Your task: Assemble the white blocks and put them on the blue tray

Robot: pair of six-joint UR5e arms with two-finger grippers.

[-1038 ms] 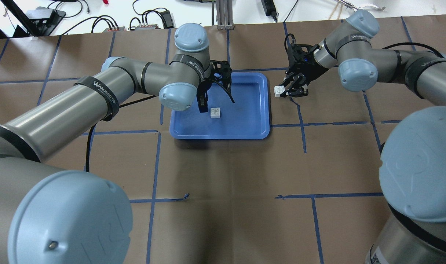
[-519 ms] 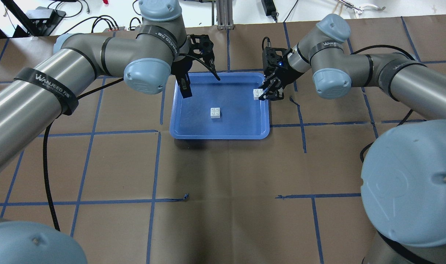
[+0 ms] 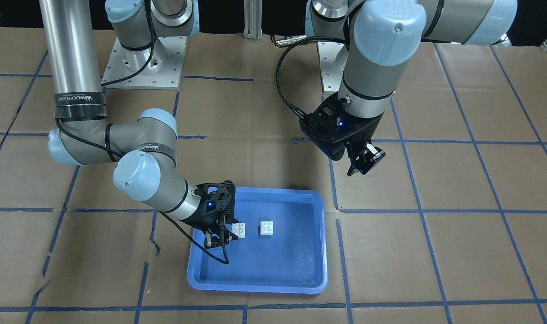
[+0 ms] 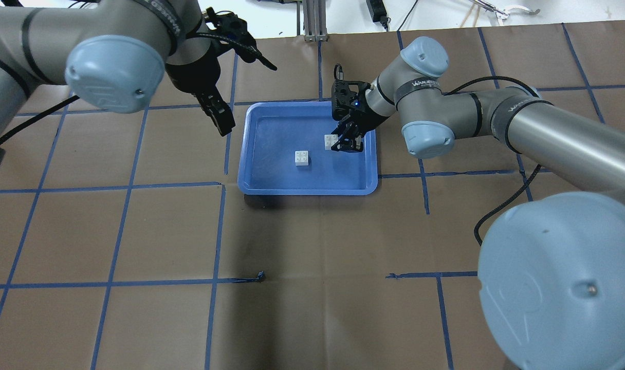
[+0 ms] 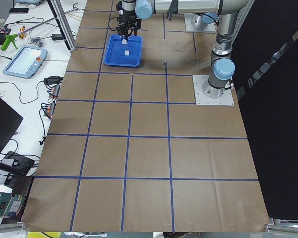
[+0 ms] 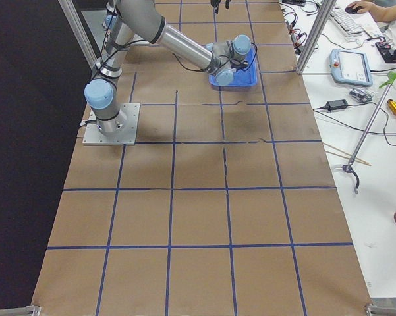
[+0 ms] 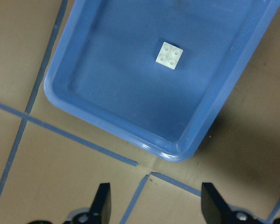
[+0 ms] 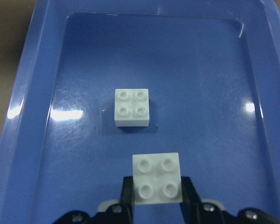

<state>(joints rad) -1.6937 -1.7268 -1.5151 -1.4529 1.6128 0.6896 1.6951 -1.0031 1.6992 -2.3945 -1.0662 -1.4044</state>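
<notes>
Within tray (image 4: pixel 271 172) rim: blocks (image 4: pixel 302 158) (seemingly apart)

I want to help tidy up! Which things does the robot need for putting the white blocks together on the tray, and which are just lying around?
Needed for the job:
held white block
right gripper, shut on it
loose white block, in the tray
blue tray
left gripper, open and empty

Just lying about, on the side benches:
control tablet
power adapter
green-handled tool
</notes>
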